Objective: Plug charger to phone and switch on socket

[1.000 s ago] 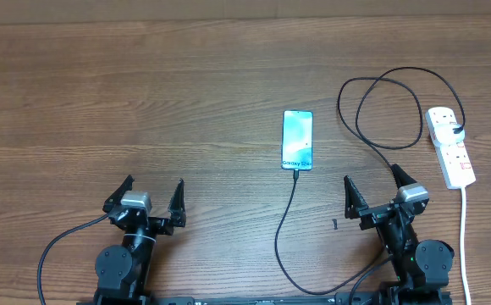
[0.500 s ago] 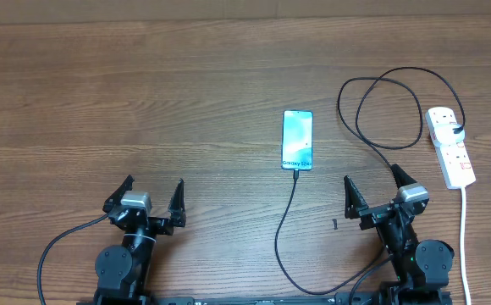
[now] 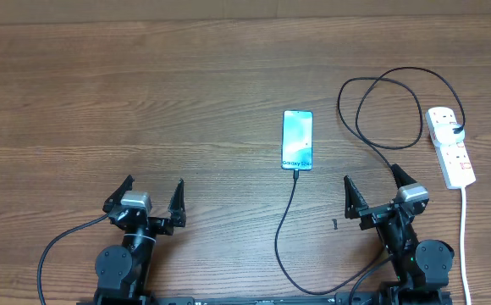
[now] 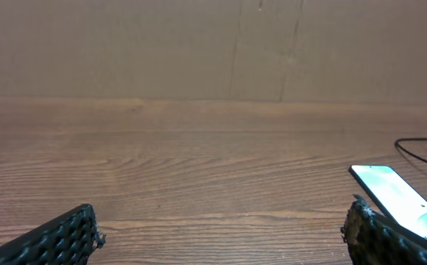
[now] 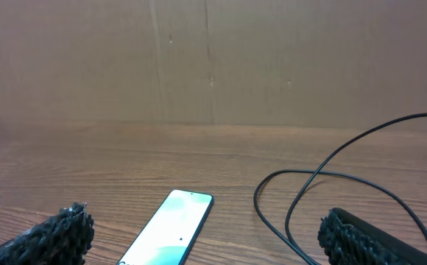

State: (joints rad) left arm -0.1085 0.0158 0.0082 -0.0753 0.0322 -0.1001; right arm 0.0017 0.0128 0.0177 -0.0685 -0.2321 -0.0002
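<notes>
The phone (image 3: pixel 297 140) lies flat mid-table with its lit screen up; it also shows in the right wrist view (image 5: pixel 171 228) and at the right edge of the left wrist view (image 4: pixel 399 197). The charger (image 3: pixel 379 110), a thin black cable, loops between the socket and the phone, and its tip sits at the phone's near end (image 3: pixel 296 172). The socket (image 3: pixel 449 146), a white power strip with red-marked switches, lies at the right with a black plug in it. My left gripper (image 3: pixel 148 196) and right gripper (image 3: pixel 374 189) are open and empty near the front edge.
The socket's thick white cord (image 3: pixel 464 237) runs toward the front right edge. A brown cardboard wall (image 5: pixel 213 59) stands behind the table. A small dark speck (image 3: pixel 334 224) lies on the wood near my right gripper.
</notes>
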